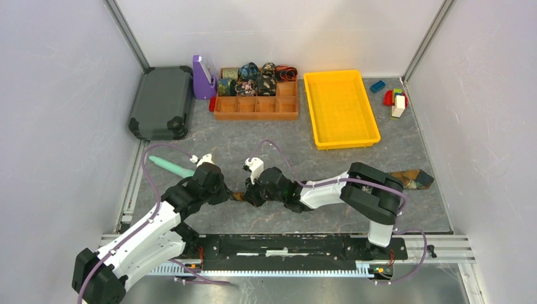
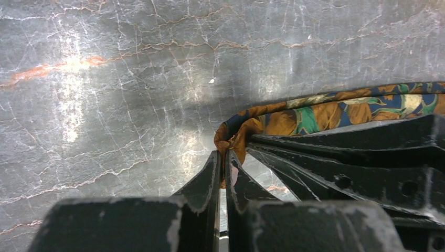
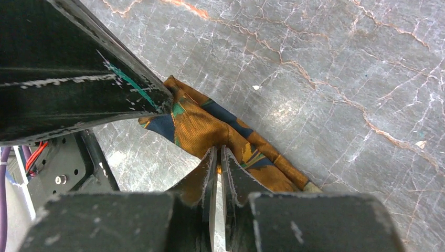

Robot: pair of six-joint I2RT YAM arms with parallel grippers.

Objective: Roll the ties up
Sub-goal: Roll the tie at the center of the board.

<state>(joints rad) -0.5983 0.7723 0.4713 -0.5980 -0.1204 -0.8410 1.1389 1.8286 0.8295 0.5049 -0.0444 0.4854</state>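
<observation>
Both arms bend low and meet near the front of the table (image 1: 221, 133); the left gripper (image 2: 223, 157) pinches the folded end of the orange tie (image 2: 320, 110) — jaws tight on it; the right gripper (image 3: 217, 153) nips the same tie too — it is held off the table between them.

Orange-blue tie (image 3: 204, 131) lies folded (coiled ties (image 1: 248, 72) farther back).

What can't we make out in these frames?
- Top view: tie almost wholly hidden between left claw and right claw.
- Left wrist: tie's far length cut off by the right edge.
- Right wrist: fingertips cover whether the right claw pinches fabric.
- Top view: tie's far end partly under the right arm.
</observation>
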